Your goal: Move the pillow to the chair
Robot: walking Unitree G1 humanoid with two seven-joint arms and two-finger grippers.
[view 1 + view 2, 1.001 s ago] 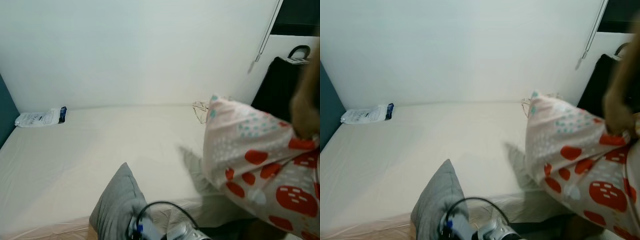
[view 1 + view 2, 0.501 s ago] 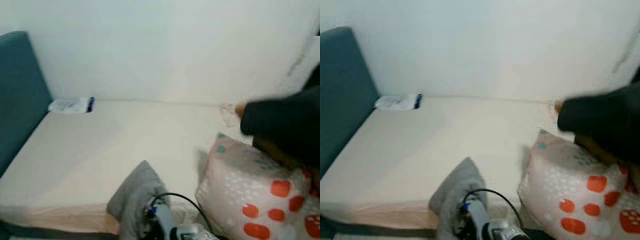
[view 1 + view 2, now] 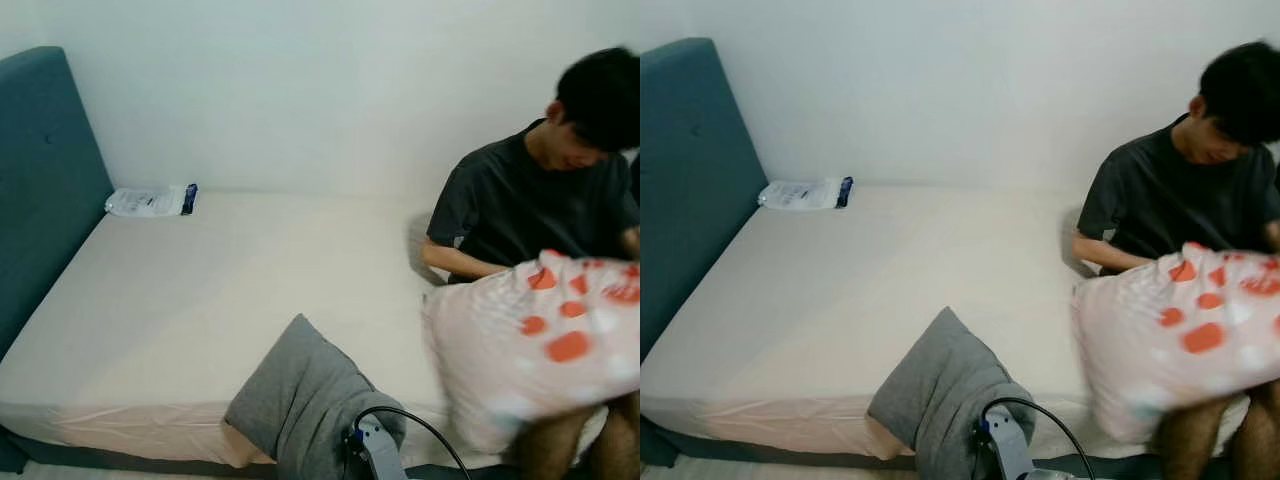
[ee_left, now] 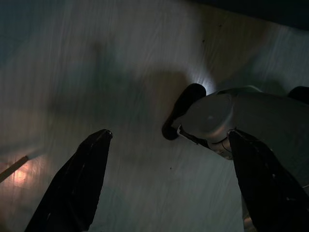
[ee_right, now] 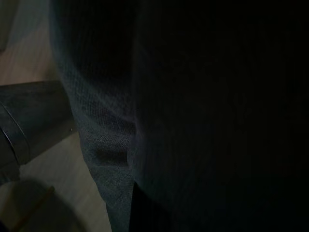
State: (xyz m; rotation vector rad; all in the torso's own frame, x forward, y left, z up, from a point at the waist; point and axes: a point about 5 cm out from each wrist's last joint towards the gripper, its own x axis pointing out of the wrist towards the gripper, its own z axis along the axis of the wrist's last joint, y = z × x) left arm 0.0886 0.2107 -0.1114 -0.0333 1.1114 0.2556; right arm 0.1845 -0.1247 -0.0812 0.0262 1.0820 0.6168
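Along the left edge of my head cameras, a teal headboard (image 3: 45, 190) stands against a white wall. Beside it stretches a bed (image 3: 200, 300) under a cream sheet, with a white plastic packet (image 3: 150, 201) lying at the far corner near the wall.

At the near edge of the mattress, toward the middle, a grey pillow (image 3: 305, 400) rises in front of me, one corner pointing up. Just beside its lower right, a silver arm joint with a looping black cable (image 3: 400, 440) pokes into view. My right wrist camera is pressed against dark grey woven fabric, so I cannot tell whether that gripper is spread or closed.

On the right, a person in a dark T-shirt (image 3: 530, 200) sits on the bed's edge, head bowed, holding a white pillow with red-orange spots (image 3: 530, 350) over bare knees; it is blurred.

From my left wrist camera, the left gripper (image 4: 169, 179) hangs over a dim wood-grain floor (image 4: 120, 72), its two black fingers (image 4: 77, 183) spread wide and gripping nothing. A silver robot foot (image 4: 241, 116) stands on the floor near the far finger.
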